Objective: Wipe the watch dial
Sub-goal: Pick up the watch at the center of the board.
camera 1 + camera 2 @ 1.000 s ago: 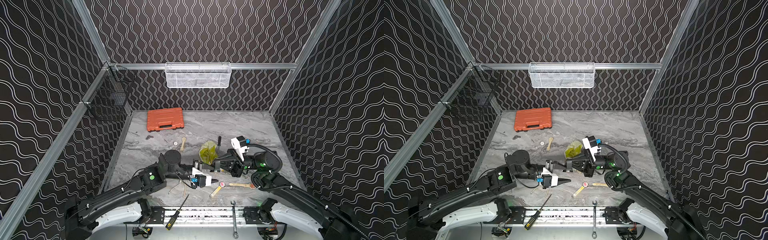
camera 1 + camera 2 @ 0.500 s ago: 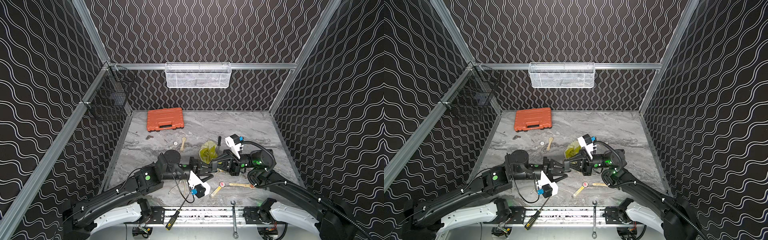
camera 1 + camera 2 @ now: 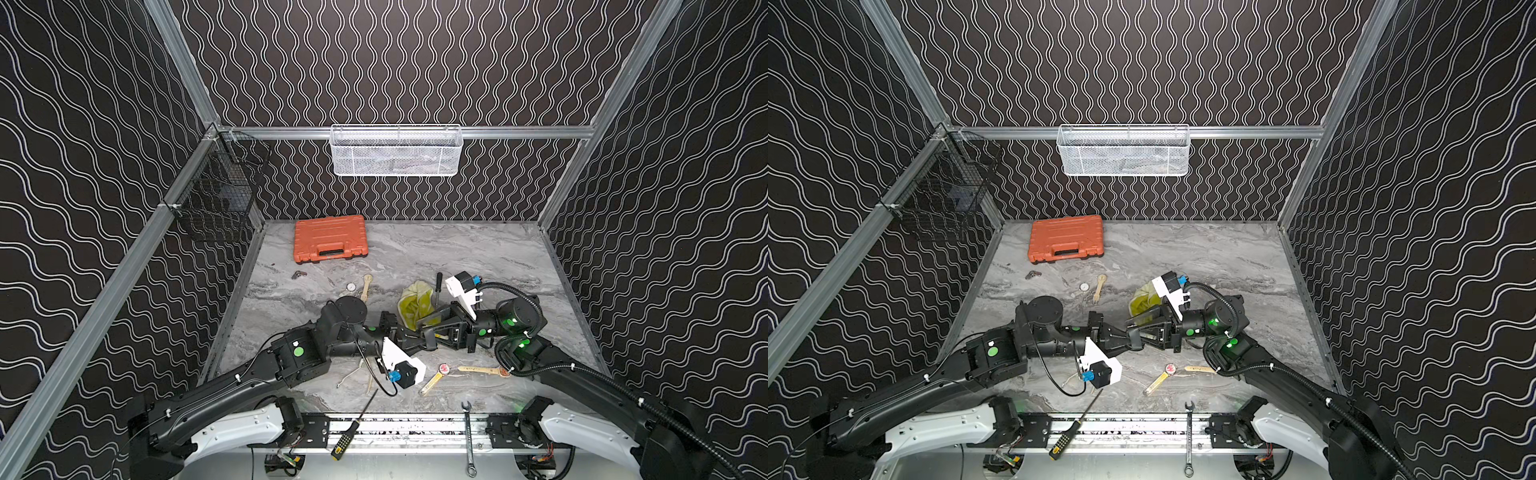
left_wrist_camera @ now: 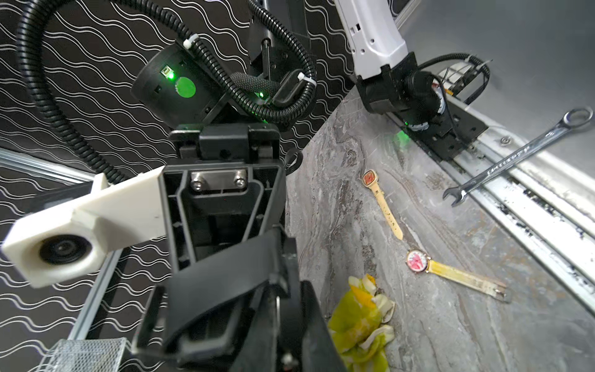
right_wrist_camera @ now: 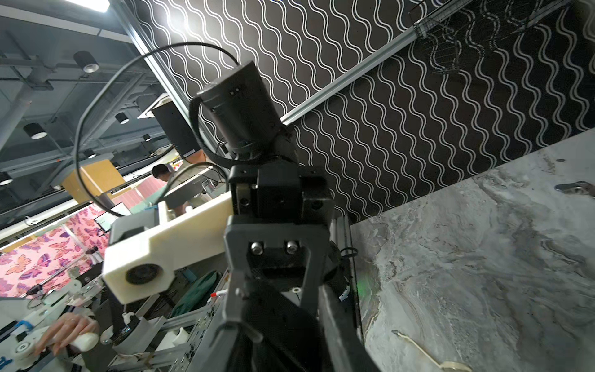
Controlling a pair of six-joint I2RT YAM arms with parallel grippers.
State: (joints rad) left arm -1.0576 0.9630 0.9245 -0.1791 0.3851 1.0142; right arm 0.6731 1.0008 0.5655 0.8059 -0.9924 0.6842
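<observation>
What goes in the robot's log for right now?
right gripper: open | left gripper: closed, tips meeting right gripper | yellow cloth: on table, unheld | red-dial watch: on table, untouched

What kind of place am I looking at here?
Probably a robot test cell in a lab: two robot arms, patterned walls on aluminium framing, and a tabletop strewn with watches and hand tools.

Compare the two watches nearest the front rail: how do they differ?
The round watch has a pink-red circular dial; the square watch has an orange squarish one. The round watch's strap is brighter yellow, the square watch's paler tan. Both lie flat on the table, dial up.
</observation>
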